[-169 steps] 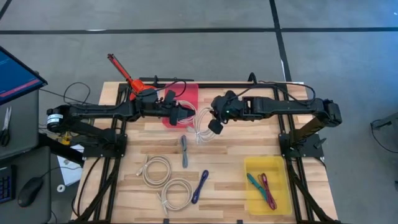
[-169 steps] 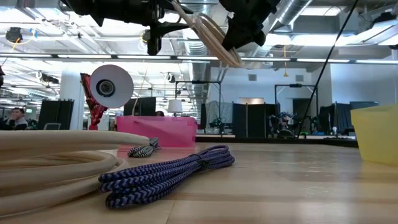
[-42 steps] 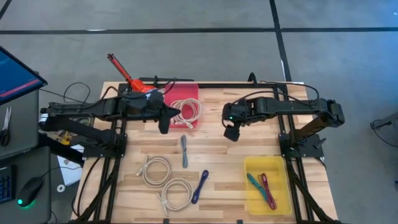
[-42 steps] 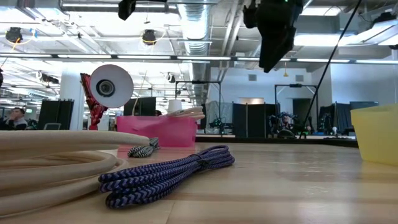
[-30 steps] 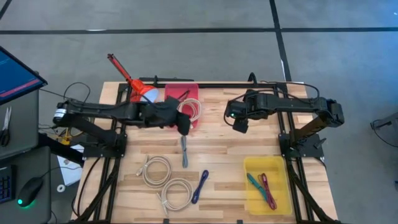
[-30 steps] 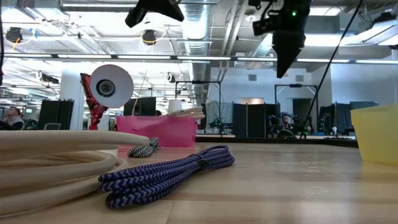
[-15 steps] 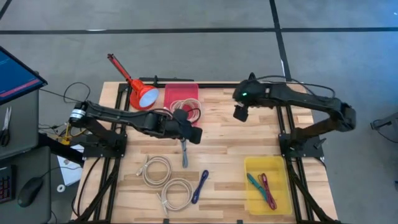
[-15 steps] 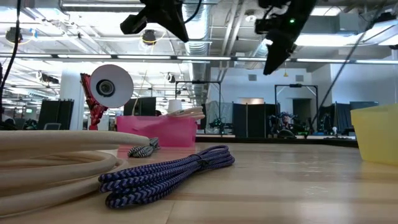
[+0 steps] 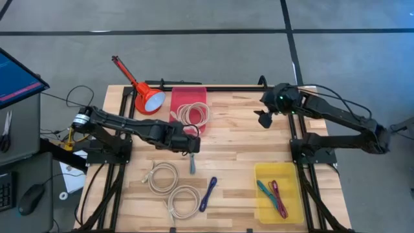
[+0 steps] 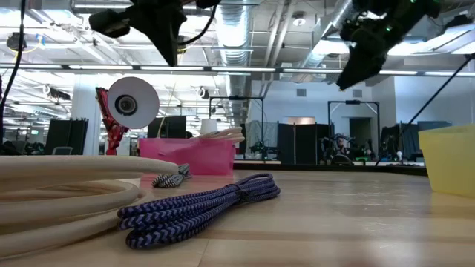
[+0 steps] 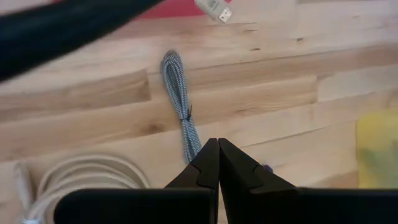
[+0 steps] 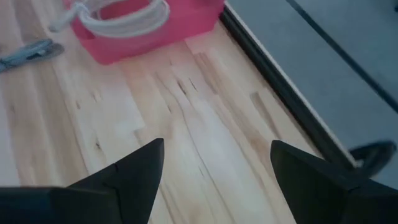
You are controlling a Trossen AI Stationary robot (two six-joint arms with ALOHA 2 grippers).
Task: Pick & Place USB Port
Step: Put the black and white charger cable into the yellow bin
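Hovering left gripper (image 9: 191,146): jaws pressed together, empty, above the grey cable (image 9: 192,158) at mid-table.
Right gripper (image 9: 263,119): jaws spread wide, empty, raised over bare wood near the table (image 9: 239,162) back edge.
Grey cable: lying straight on the boards, just in front of the pink bin (image 9: 178,98).
White cable (image 9: 193,114): coiled inside the pink bin.
Yellow bin (image 9: 262,194): front right corner.

My bench: wood table (image 9: 246,149), grey floor (image 9: 194,58) w/ dark lines; monitor (image 9: 16,81) at 9 o'clock, ceiling strip lights (image 10: 245,68).
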